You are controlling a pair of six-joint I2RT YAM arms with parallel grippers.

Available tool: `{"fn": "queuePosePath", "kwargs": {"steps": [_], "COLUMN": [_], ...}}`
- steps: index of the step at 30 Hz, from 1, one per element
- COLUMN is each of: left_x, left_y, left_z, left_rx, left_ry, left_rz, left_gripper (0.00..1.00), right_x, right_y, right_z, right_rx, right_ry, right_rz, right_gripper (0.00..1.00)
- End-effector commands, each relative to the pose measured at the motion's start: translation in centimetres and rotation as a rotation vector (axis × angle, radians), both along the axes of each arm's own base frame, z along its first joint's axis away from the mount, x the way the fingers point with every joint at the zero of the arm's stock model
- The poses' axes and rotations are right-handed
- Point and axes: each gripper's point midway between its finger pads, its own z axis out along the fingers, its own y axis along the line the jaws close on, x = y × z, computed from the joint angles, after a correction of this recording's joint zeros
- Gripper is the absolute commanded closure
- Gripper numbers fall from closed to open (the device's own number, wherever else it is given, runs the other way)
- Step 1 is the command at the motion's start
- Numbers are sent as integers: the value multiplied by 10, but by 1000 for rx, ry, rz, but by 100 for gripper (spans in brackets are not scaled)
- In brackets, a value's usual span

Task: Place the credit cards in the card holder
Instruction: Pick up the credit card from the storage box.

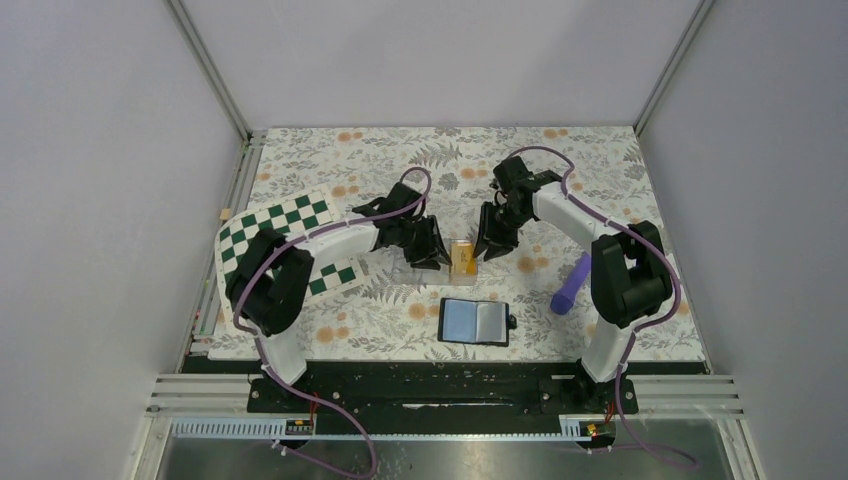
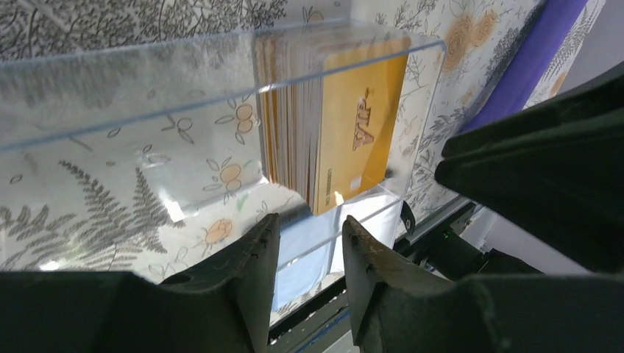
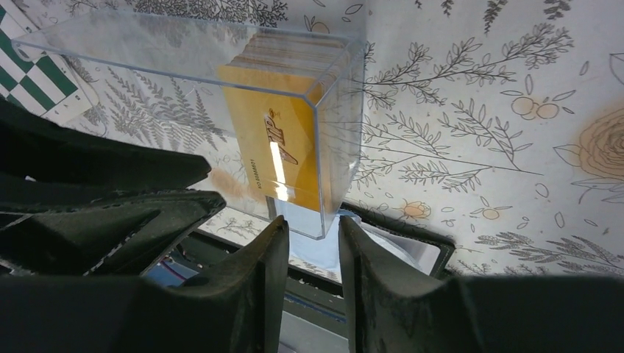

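Observation:
A stack of orange-yellow credit cards (image 1: 462, 258) stands on edge at the right end of a clear plastic box (image 1: 432, 266). The cards also show in the left wrist view (image 2: 353, 125) and the right wrist view (image 3: 276, 151). The black card holder (image 1: 475, 322) lies open nearer the arms, pale blue pockets up; its rim shows in the right wrist view (image 3: 434, 250). My left gripper (image 1: 430, 250) is at the box's left side, its jaws (image 2: 309, 232) apart and empty. My right gripper (image 1: 490, 240) is just right of the cards, jaws (image 3: 309, 229) slightly apart and empty by the box corner.
A purple cylinder (image 1: 570, 285) lies right of the card holder, near the right arm's base; it also shows in the left wrist view (image 2: 530, 59). A green-and-white checkerboard (image 1: 290, 240) lies at the left under the left arm. The floral mat (image 1: 620, 180) covers the table.

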Motion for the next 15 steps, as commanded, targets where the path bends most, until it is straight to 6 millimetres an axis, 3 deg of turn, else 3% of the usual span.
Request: {"fn": "queuePosePath", "kwargs": {"steps": [1, 9, 15], "left_x": [23, 28, 31], "left_y": [-19, -19, -19], "left_z": [11, -9, -11], "left_rx": [-35, 32, 66], "left_ry": [-69, -66, -82], "left_rz": [7, 15, 4], "left_gripper": [64, 69, 76], "right_x": [-3, -8, -11], "right_y": [10, 11, 11], "right_z": [-2, -9, -11], "right_rx": [57, 69, 73], "right_ry": [17, 46, 55], "right_rz": [10, 11, 15], "right_gripper": [63, 71, 76]}}
